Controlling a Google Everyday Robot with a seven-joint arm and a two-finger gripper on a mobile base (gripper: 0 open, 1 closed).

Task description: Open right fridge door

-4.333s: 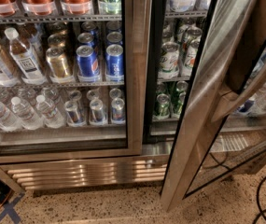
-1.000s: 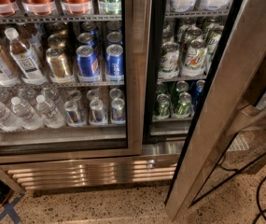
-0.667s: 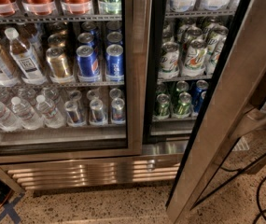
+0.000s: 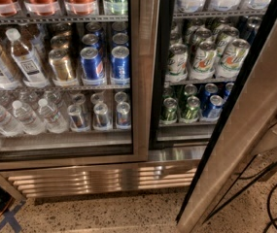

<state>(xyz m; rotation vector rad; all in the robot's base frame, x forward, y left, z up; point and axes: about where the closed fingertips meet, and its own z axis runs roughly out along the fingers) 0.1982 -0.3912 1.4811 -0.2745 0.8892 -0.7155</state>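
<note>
The right fridge door (image 4: 247,113) stands swung open. Its wide brushed-steel frame runs slanting from the top right down to the floor, with the black gasket edge (image 4: 224,111) on its left side. The right compartment is uncovered and shows white-and-green cans (image 4: 203,57) above and green and blue cans (image 4: 179,108) below. The left fridge door (image 4: 140,72) is shut, with water bottles (image 4: 26,115) and gold cans (image 4: 60,64) behind its glass. The gripper is not in view; it is out of frame or hidden behind the open door at the right.
A steel vent grille (image 4: 99,178) runs under the doors. Below it is speckled floor (image 4: 104,212). Black cables (image 4: 274,198) lie on the floor at the right, behind the open door. A blue tape cross (image 4: 9,220) marks the floor at the bottom left.
The right door has swung further open to the right, uncovering more of the cans on the right shelves. The left door has not moved.
</note>
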